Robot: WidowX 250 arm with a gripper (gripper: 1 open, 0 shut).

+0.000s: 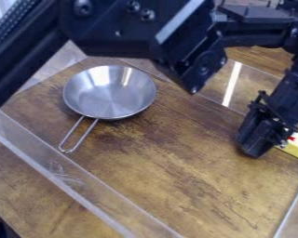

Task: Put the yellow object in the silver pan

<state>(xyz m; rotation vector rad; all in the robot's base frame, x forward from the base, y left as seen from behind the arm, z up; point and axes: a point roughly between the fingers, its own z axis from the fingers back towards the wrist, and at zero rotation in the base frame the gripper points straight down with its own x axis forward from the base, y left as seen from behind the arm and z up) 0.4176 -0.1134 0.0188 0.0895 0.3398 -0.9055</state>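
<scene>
The silver pan (108, 91) sits empty on the wooden table at upper left, its wire loop handle (74, 136) pointing toward the front left. At the right edge, my black gripper (264, 146) points steeply down onto the table, right over the yellow object (296, 145). Only a small yellow corner with a bit of red shows past the fingers. The dark fingers merge into one mass, so I cannot make out how the jaws stand or whether they hold the block. The pan lies far to the left of the gripper.
A clear plastic wall (46, 167) runs along the table's front and left edges. A large black arm body (152, 33) fills the top of the view, overhanging the area behind the pan. Bare wood (164, 158) lies between pan and gripper.
</scene>
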